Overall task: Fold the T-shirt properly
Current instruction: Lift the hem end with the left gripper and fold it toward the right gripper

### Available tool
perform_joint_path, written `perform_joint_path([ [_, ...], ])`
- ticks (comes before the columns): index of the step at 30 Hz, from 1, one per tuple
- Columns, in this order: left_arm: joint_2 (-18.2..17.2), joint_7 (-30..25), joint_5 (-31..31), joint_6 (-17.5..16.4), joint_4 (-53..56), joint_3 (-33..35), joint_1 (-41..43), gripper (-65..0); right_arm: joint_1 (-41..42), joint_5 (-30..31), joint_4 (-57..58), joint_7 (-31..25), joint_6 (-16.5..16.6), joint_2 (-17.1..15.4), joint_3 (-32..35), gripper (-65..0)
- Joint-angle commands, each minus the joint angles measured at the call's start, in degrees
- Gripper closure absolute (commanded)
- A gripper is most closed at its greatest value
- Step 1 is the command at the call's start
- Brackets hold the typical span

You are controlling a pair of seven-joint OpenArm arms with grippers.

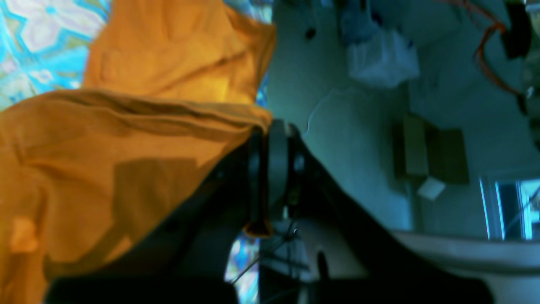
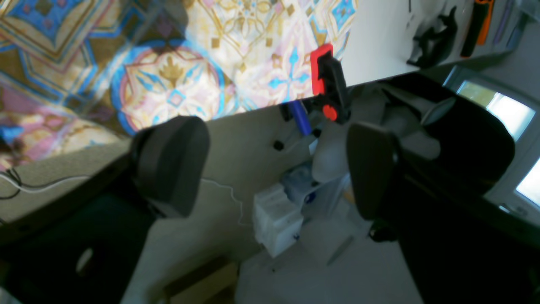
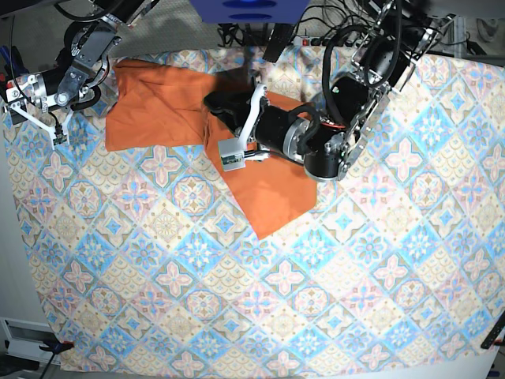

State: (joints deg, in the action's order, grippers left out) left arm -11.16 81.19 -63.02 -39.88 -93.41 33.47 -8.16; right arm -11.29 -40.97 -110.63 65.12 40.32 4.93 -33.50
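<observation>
Burnt-orange soft fabric T-shirt (image 3: 170, 110) lies rumpled near the far left corner of the blue-and-beige patterned tablecloth (image 3: 331, 300). The left gripper (image 1: 270, 169) is pinched tight on a fold of it. The right gripper (image 2: 270, 169) hangs past the cloth's left edge, jaws wide, holding nothing.

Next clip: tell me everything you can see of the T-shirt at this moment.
The T-shirt is plain burnt-orange soft fabric, lying creased on the patterned tablecloth toward its far edge. One part spreads flat on the base view's left; another runs diagonally to a point nearer the camera. The left pincer, shut, pinches a bunched fold of it, fabric draping from the pincer in the left wrist view. The right pincer is open, off the shirt.
</observation>
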Motion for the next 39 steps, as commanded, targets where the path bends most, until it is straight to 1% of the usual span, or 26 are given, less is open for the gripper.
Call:
perform_joint_path([
  [1,0.4,-1.2,-1.5,-0.1,0.5,0.9,-1.8,0.0,0.3,-0.7,-0.8,0.2,-0.3,-0.5,-0.1,-51.5],
  [4,0.2,-1.2,-1.2,-0.1,2.5,4.3,-3.4,0.0,0.3,-0.7,-0.8,0.2,-0.3,-0.5,-0.1,-51.5],
  [6,0.1,-1.2,0.7,-0.1,3.9,7.8,-4.8,0.0,0.3,-0.7,-0.8,0.2,-0.3,-0.5,-0.1,-51.5],
  [8,0.8,-1.2,2.6,-0.1,7.6,10.8,-6.3,0.0,1.0,-0.7,-0.8,0.2,-0.3,-0.5,-0.1,-51.5],
  [9,1.7,-1.2,2.9,-0.1,9.7,12.3,-6.9,-1.2,1.0,-0.7,-0.8,0.2,-0.3,-0.5,-0.1,-51.5],
  [11,2.6,-1.2,3.1,-0.1,12.0,14.7,-8.9,-5.8,1.0,-0.7,-0.8,0.2,-0.3,-0.5,-0.1,-51.5],
  [13,2.7,-1.2,3.1,-0.1,13.5,15.7,-10.3,-12.6,1.0,-0.7,-0.8,0.2,-0.3,-0.5,-0.1,-51.5],
  [15,2.7,-1.2,3.1,-0.1,14.5,15.3,-10.4,-21.3,1.0,-0.7,-0.8,0.2,-0.3,-0.5,-0.1,-51.5],
  [17,2.7,-1.2,3.6,-0.1,14.5,15.2,-10.4,-27.9,1.0,-0.7,-0.8,0.2,-0.3,-0.5,-0.1,-51.5],
  [19,2.7,-2.3,4.4,-0.1,14.5,15.4,-10.4,-32.2,1.0,-0.7,-0.8,0.2,-0.3,-0.5,-0.1,-51.5],
  [20,2.7,-2.6,4.8,-0.1,14.5,15.4,-10.3,-33.1,1.0,-0.7,-0.7,0.2,-0.3,-0.5,-0.1,-51.5],
  [24,3.0,-3.5,3.7,-0.1,13.9,14.9,-10.9,-33.1,1.0,-0.7,-0.7,0.2,-0.3,-0.4,-0.1,-51.5],
  [27,2.8,-7.1,3.3,-0.1,12.0,14.9,-11.6,-33.1,1.0,-0.7,-0.8,0.2,-0.3,-0.4,-0.1,-51.5],
  [29,2.7,-9.4,3.3,-0.1,10.7,13.8,-11.7,-33.1,1.0,-0.7,-0.9,0.0,-0.3,-0.4,-0.1,-51.5],
  [32,2.7,-11.8,3.4,-0.1,9.1,11.8,-11.7,-33.1,1.0,-0.7,-1.1,-3.2,-0.3,-0.4,-0.4,-51.5],
  [35,2.9,-12.2,3.5,-0.1,7.5,11.7,-11.7,-33.1,0.7,-0.7,-1.1,-6.0,-0.3,-0.4,-0.4,-51.5],
  [37,2.7,-12.4,3.6,-0.1,6.6,11.2,-11.7,-33.1,0.7,-0.7,-1.1,-6.7,-0.3,-0.4,-0.5,-51.5],
  [39,2.0,-12.4,3.7,-0.1,6.4,8.6,-11.7,-31.8,0.7,-0.7,-1.1,-6.9,-0.3,-0.4,-0.5,-51.5],
])
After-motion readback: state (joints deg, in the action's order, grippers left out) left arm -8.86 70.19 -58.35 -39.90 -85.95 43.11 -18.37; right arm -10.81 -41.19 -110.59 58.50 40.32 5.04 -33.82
